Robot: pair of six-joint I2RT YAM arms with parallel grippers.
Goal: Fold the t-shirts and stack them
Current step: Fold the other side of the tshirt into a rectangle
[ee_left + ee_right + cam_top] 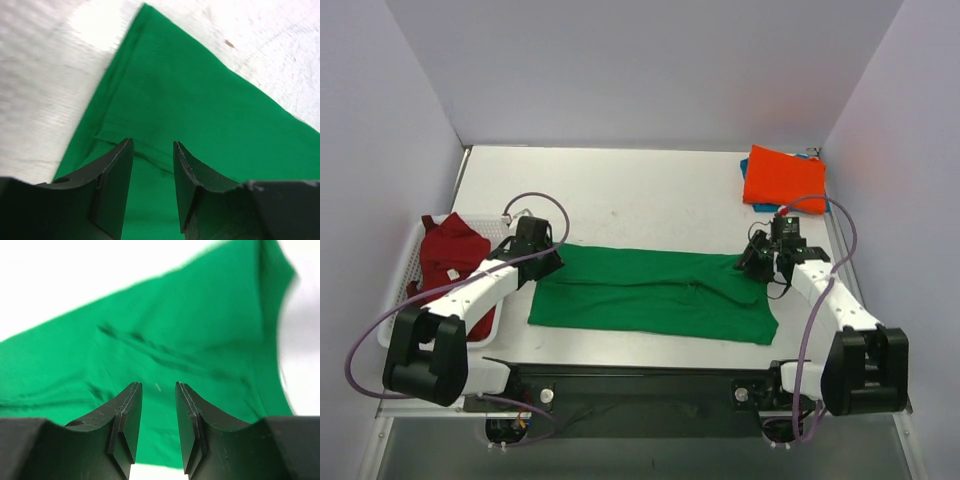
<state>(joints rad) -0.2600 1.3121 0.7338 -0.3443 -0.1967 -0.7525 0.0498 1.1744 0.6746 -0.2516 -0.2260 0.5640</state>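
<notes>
Black fingers fill the bottom of both wrist views, two pairs in all, one per arm. On the left arm, the left fingers (112, 185) stand apart with nothing between them, over the left end of one bright green cotton t-shirt (655, 292). The right fingers (125, 432) are likewise parted and empty, above its right end. This green t-shirt lies spread flat as a wide band across the near middle of the white counter (640, 195), between the two arms. Four t-shirts show in all. At the far right corner, one folded orange-red t-shirt (783, 178) sits on one blue t-shirt (765, 207), of which only edges show. At the left, one crumpled dark red t-shirt (448, 255) lies in a single white slatted plastic basket (402, 285).
</notes>
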